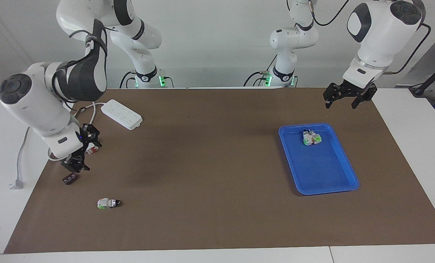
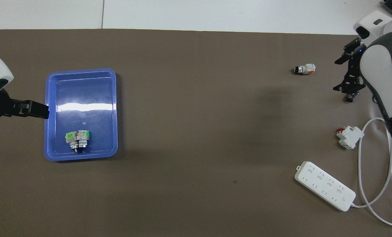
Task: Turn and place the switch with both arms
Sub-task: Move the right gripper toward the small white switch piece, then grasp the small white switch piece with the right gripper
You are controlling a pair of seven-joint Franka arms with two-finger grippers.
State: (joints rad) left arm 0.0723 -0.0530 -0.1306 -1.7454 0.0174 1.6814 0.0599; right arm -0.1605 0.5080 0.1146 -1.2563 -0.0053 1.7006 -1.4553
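Observation:
The switch [image 1: 108, 203] lies on its side on the brown mat at the right arm's end of the table, black knob tip toward the table's middle; it also shows in the overhead view [image 2: 304, 69]. My right gripper [image 1: 87, 155] is open and empty, raised over the mat beside the switch and apart from it; it also shows in the overhead view [image 2: 339, 75]. My left gripper [image 1: 343, 100] is open and empty, raised at the left arm's end of the table beside the blue tray [image 1: 323, 182]; it also shows in the overhead view [image 2: 34, 110].
The blue tray [image 2: 80, 74] holds a tight cluster of white-green switches [image 1: 311, 137] [image 2: 78, 138]. A small dark part [image 1: 69, 179] [image 2: 351, 97] lies under the right gripper. A white block with red parts [image 2: 349, 136] and a white power strip [image 1: 122, 114] [image 2: 324, 185] with its cable lie nearer the robots.

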